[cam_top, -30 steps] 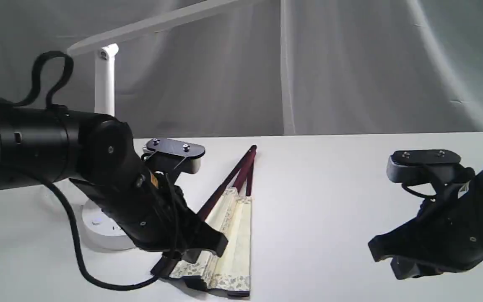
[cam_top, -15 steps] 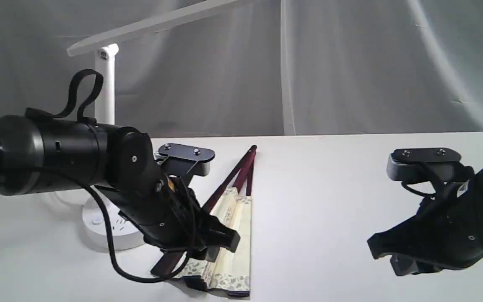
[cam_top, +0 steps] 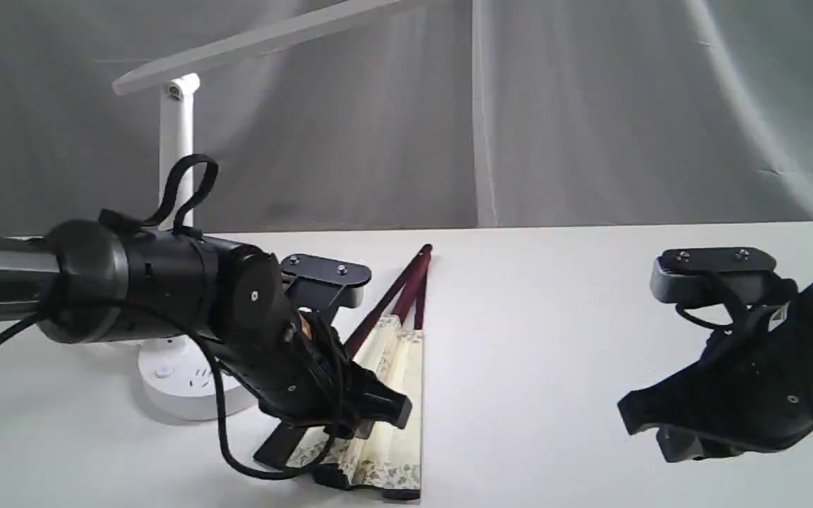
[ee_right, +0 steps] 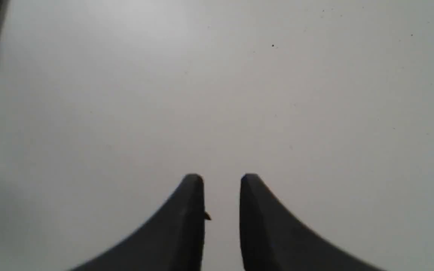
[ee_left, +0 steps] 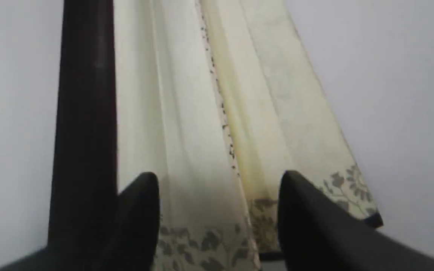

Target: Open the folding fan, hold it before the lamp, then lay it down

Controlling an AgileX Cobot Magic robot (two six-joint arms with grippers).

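– Left pincer (cam_top: 382,411) is low in the picture, left of the middle. Are its fingers wide?
– Yes, wide apart. In our left wrist view both fingers (ee_left: 141,210) hang over the cream paper of the folding fan (cam_top: 406,384). They pinch nothing.
– So the fan is right under it?
– Right under. It lies flat on the table (cam_top: 555,317), open just a little bit.
– And our right pincer (cam_top: 643,430)?
– It sits at the lower right, well apart from the fan. Its fingers show only a narrow gap and hold nothing. Our left arm is much nearer.
– Which way does the fan point?
– The wide paper end is at the bottom of the picture. From there the long line runs up and leans a bit to the right, to the thin dark tip near the middle.
– What about the dark guard (cam_top: 276,444)?
– It sticks out to the left of the paper, just beside one finger. We think that is the stick to grab, so we can pull the fan open.
– And far back?
– The lamp (cam_top: 177,141) stands at the upper left, behind our left arm.
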